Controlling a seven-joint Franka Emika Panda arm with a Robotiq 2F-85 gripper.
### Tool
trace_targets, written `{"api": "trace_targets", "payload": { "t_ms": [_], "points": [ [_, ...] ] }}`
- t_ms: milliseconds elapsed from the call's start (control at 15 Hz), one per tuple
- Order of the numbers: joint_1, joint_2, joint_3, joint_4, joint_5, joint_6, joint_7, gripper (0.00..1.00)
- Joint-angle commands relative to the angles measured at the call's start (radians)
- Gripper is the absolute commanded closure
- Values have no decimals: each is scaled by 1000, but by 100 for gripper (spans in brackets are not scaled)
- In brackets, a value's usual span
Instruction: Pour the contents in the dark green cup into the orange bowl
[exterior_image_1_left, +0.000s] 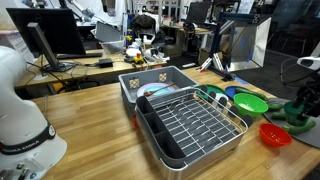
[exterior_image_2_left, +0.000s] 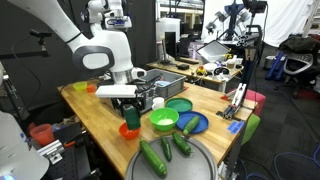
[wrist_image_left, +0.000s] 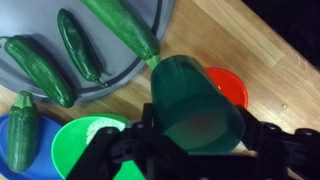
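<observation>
In the wrist view my gripper (wrist_image_left: 196, 128) is shut on the dark green cup (wrist_image_left: 185, 85), which is upright between the fingers. The orange bowl (wrist_image_left: 230, 84) lies on the wooden table just behind the cup, partly hidden by it. I cannot see what is in the cup. In an exterior view the gripper (exterior_image_2_left: 141, 99) hangs above the orange bowl (exterior_image_2_left: 130, 130). In an exterior view the gripper (exterior_image_1_left: 300, 108) is at the far right, next to the orange bowl (exterior_image_1_left: 275, 134).
A bright green bowl (wrist_image_left: 85, 145) holding something white sits beside the gripper. A round grey tray (wrist_image_left: 150, 20) holds long green vegetables (wrist_image_left: 78, 42). A blue dish (wrist_image_left: 8, 125) holds another. A dish rack (exterior_image_1_left: 195, 125) and a grey bin (exterior_image_1_left: 160, 78) stand mid-table.
</observation>
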Motion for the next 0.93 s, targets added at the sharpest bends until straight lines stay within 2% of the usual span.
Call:
{"api": "trace_targets", "payload": {
  "t_ms": [0, 400, 867],
  "points": [
    [37, -98, -19, 5, -41, -152, 61, 47],
    [107, -152, -20, 6, -19, -340, 85, 47],
    [135, -94, -20, -5, 2, -400, 95, 47]
  ]
}}
